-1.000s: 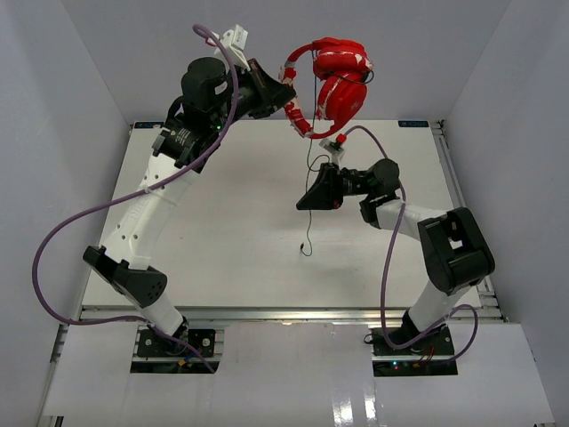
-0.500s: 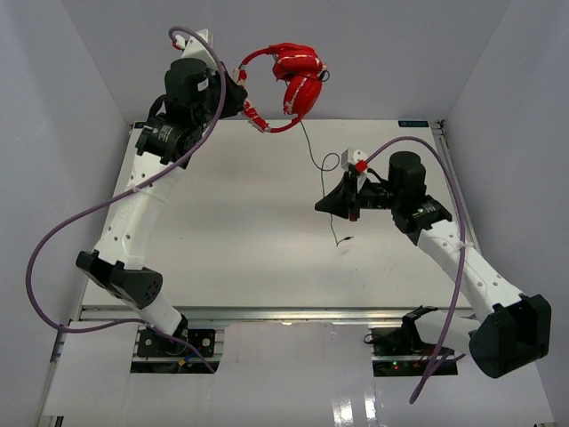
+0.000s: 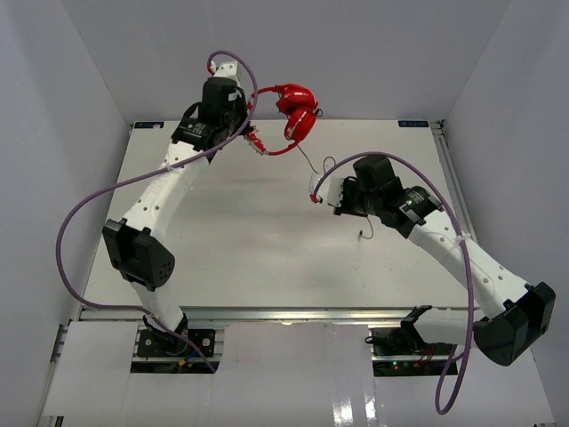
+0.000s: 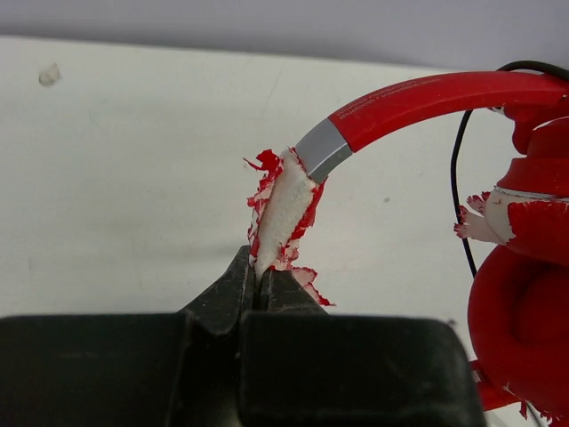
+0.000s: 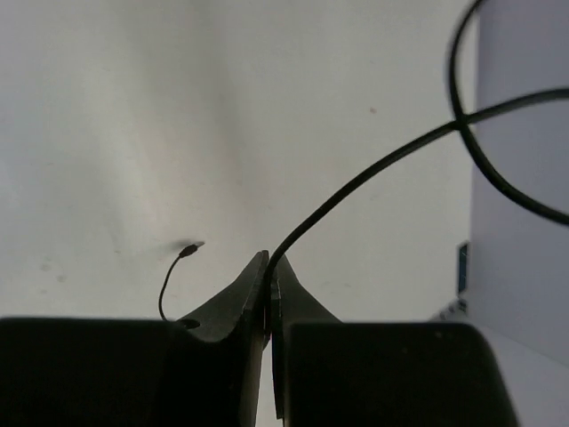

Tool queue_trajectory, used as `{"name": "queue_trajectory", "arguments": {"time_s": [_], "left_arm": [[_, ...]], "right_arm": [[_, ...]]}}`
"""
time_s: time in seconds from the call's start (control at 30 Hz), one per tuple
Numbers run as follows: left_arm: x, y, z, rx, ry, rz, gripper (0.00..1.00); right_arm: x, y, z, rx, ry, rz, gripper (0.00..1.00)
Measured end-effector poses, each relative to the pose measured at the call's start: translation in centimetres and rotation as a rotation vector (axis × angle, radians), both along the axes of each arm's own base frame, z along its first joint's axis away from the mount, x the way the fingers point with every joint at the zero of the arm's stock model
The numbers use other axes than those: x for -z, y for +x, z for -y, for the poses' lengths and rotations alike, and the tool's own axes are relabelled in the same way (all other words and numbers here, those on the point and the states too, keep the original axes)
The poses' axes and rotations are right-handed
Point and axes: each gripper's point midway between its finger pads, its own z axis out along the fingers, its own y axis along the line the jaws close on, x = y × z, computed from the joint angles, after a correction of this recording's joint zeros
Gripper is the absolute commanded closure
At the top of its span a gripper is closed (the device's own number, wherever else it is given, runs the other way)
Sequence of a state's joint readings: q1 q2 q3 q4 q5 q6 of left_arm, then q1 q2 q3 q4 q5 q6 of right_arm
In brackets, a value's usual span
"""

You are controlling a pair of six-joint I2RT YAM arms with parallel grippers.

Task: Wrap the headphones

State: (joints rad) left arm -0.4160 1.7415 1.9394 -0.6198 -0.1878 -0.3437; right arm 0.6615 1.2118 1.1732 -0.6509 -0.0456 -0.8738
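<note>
- From overhead I see the headphones [image 3: 293,111] held in the air at about 12 o'clock of the table [image 3: 222,240], over its far edge
- My left gripper [image 4: 260,283] has its jaws pressed together on the torn white foam padding [image 4: 283,209] at the middle of the red headband [image 4: 427,96]
- The two earcups [image 4: 524,329] hang together at 3 to 4 o'clock in the left wrist view, clear of the fingers
- My right gripper [image 5: 269,283] is pinching the thin black cord [image 5: 373,169], which leaves the jaws toward 2 o'clock and curls into a loop at the upper right of that view
- The jack plug [image 5: 188,250] dangles at 10 o'clock of the right fingertips, low over the table; I cannot tell whether it touches
- Overhead, the right arm sits just past table centre toward 2 o'clock, with slack cord running up to the earcups
- I judge this as partway through winding: both ends are secured, and cord already lies round the headband and cups
- Next I would carry the cord up toward 12 o'clock and round the earcups, with light tension so the weak foam hold does not tear or slip
</note>
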Motion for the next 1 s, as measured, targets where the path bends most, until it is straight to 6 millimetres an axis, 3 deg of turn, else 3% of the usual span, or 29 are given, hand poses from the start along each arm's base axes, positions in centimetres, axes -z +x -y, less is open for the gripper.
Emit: {"name": "queue_trajectory", "arguments": {"time_s": [0.1, 0.2, 0.3, 0.4, 0.6, 0.77, 0.9, 1.0], "left_arm": [[6.4, 1.0, 0.4, 0.005, 0.069, -0.119, 1.00], [12.9, 1.3, 0.5, 0.010, 0.129, -0.243, 1.00], [17.9, 1.4, 1.3, 0.022, 0.171, -0.336, 1.00], [21.3, 1.3, 2.9, 0.052, 0.185, -0.393, 1.00], [23.8, 0.4, 7.3, 0.157, 0.172, -0.431, 1.00], [24.1, -1.4, 10.6, 0.290, 0.147, -0.424, 1.00], [26.0, -4.4, 12.1, 0.401, 0.119, -0.454, 1.00], [27.4, -7.9, 12.3, 0.495, 0.091, -0.491, 1.00]], "right_arm": [[-2.9, 2.7, 2.2, 0.074, -0.083, 0.132, 0.92], [-6.3, 4.1, 2.2, 0.082, -0.094, 0.218, 0.92], [-8.5, 4.1, 1.5, 0.050, -0.081, 0.266, 0.92], [-8.6, 3.3, 0.3, -0.013, -0.090, 0.269, 0.92], [-8.7, 2.7, -0.9, -0.080, -0.095, 0.284, 0.92], [-11.6, 4.7, -1.1, -0.024, -0.038, 0.374, 0.92], [-13.8, 7.6, 0.4, 0.080, 0.024, 0.443, 0.92], [-13.8, 9.5, 2.8, 0.173, 0.046, 0.454, 0.92]]}}
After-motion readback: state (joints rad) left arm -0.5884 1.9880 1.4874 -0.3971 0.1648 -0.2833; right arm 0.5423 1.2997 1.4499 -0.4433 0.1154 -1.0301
